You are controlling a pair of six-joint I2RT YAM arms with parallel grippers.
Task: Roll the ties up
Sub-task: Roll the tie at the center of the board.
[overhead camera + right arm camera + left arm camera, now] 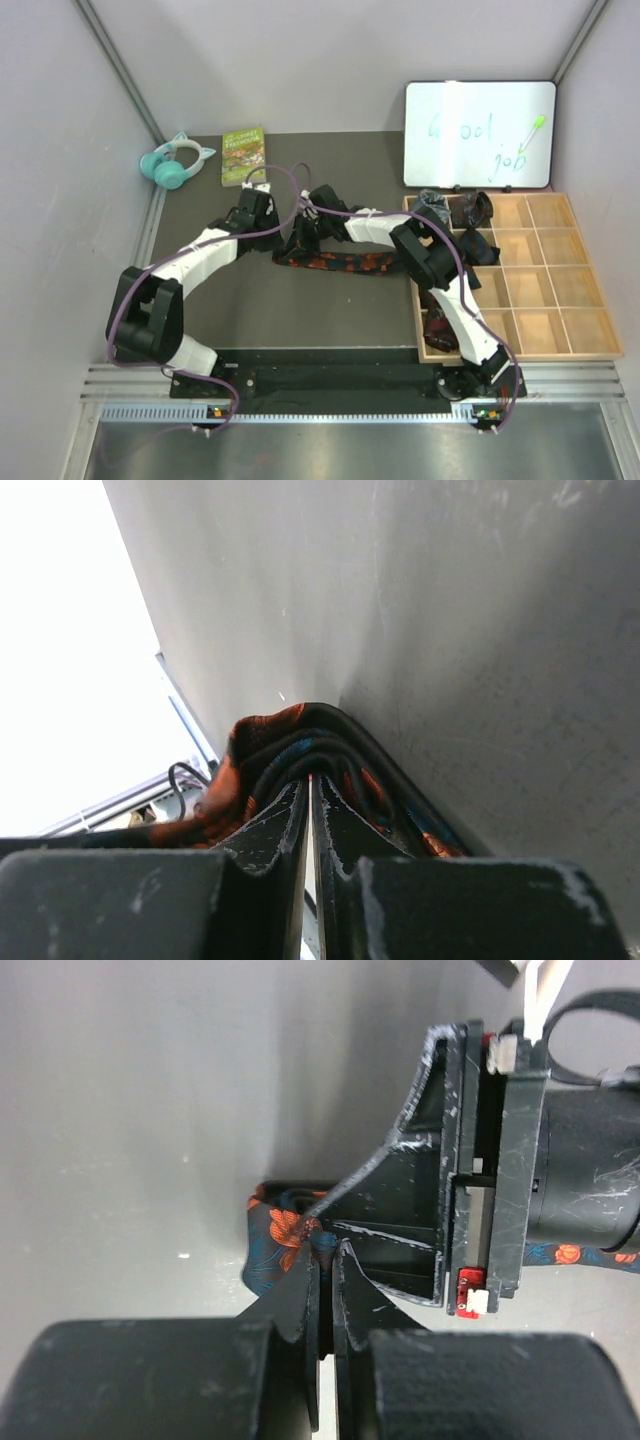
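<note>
A black tie with orange-red leaf blotches lies across the dark mat, with its left end bunched where my two grippers meet. My left gripper is shut, its tips pinching the tie's end. My right gripper is shut, and several layers of the tie curve around its tips. One of its fingers shows just beyond my left tips. Rolled ties sit in the wooden tray: grey, dark brown, another dark one and maroon.
The wooden compartment tray stands at the right. A whiteboard leans at the back right. Teal cat-ear headphones and a green book lie at the back left. Grey walls close in both sides.
</note>
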